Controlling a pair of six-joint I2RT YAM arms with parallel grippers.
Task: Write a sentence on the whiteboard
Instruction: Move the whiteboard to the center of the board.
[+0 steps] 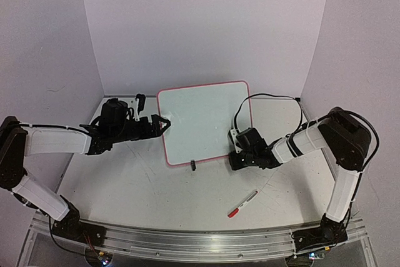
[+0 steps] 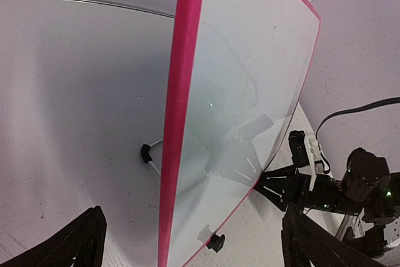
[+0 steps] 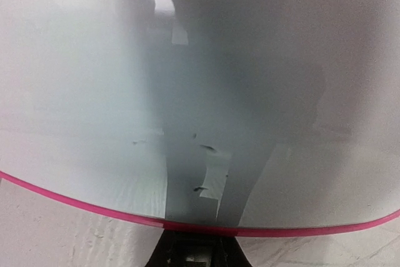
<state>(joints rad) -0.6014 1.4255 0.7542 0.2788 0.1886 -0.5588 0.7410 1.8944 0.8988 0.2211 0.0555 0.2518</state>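
The left jaws are wide apart and hold nothing. In the left wrist view their two black fingers (image 2: 75, 245) sit at the bottom corners, and the pink rim of the whiteboard (image 2: 244, 79) comes down between them without touching either one. The right jaws are close together, pinched on the bottom right part of the board's rim. The board stands up on its bottom edge in the middle of the worktop (image 1: 156, 198), with its shiny white face toward the arms. The top view shows the left arm (image 1: 56, 141) reaching in from the left and the right arm (image 1: 300, 145) from the right. Only this view shows a white pen with a red cap (image 1: 242, 203) lying flat on the worktop, near the right arm and apart from the board. The left wrist view shows two small black feet (image 2: 216, 241) under the board, but the top view shows only one clearly. The right wrist view is so close that it is nearly all white board, with the pink rim across the bottom and a dark bit of the jaws under it.
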